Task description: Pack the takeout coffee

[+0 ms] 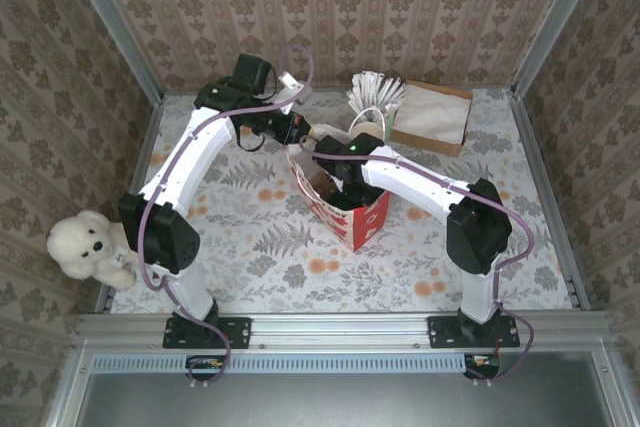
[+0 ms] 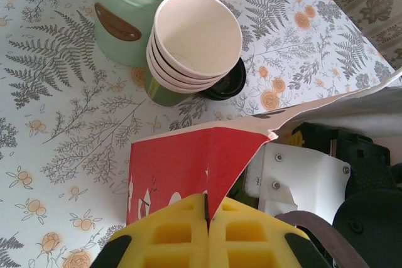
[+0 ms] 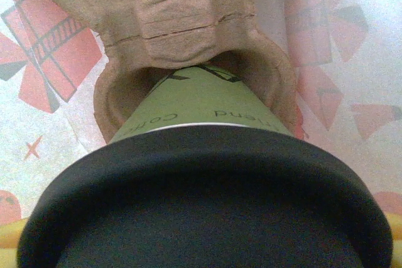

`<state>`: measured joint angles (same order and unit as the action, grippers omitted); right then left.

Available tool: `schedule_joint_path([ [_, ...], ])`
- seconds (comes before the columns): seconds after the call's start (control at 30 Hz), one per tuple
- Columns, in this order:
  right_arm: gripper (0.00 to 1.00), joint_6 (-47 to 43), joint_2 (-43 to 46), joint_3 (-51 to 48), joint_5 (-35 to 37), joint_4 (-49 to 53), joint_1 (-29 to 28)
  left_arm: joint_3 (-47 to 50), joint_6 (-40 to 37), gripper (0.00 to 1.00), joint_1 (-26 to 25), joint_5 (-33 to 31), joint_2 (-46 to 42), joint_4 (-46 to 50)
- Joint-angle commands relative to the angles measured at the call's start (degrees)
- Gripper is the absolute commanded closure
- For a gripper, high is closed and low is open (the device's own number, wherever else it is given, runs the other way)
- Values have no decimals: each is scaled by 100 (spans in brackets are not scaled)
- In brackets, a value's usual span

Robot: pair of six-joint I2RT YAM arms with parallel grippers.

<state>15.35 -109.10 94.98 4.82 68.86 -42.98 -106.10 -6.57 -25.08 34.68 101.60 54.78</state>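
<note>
Where the red paper bag point(image 1: 358, 219) stands open in the middle of the table, we see both arms meeting at it. The left gripper point(image 2: 207, 215) is clamped tight on the bag's upper edge, its yellow fingers point(image 2: 169, 233) pressed together with the red paper caught between them. Just beyond that edge stand a stack of lidless green cups point(image 2: 196, 41), a loose black lid point(image 2: 231, 81) touching the stack's base, and a mint jar point(image 2: 119, 20) holding utensils.

The right gripper point(image 1: 346, 185) reaches down inside the bag. In its wrist view we find the takeout coffee point(image 3: 200, 101) upright, its green wall seated in a round socket of a brown pulp carrier point(image 3: 182, 23), with the bag's printed inner wall point(image 3: 352, 92) on either side. Its black lid point(image 3: 201, 208) lies close under the camera. Only slivers of the right fingertips point(image 3: 6, 246) peek out at the lower corners, so we cannot tell whether they grip the cup or stand free of it.
</note>
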Motion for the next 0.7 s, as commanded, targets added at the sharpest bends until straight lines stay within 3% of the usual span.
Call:
schedule_joint_path([
  [0.0, 37, 82, 178, -102, 204, -79, 39, 83, 69, 100, -6, -5, -202, -66],
  [0.67, 38, -26, 161, -298, 109, -478, 66, 112, 129, 100, -12, 39, -176, -122],
])
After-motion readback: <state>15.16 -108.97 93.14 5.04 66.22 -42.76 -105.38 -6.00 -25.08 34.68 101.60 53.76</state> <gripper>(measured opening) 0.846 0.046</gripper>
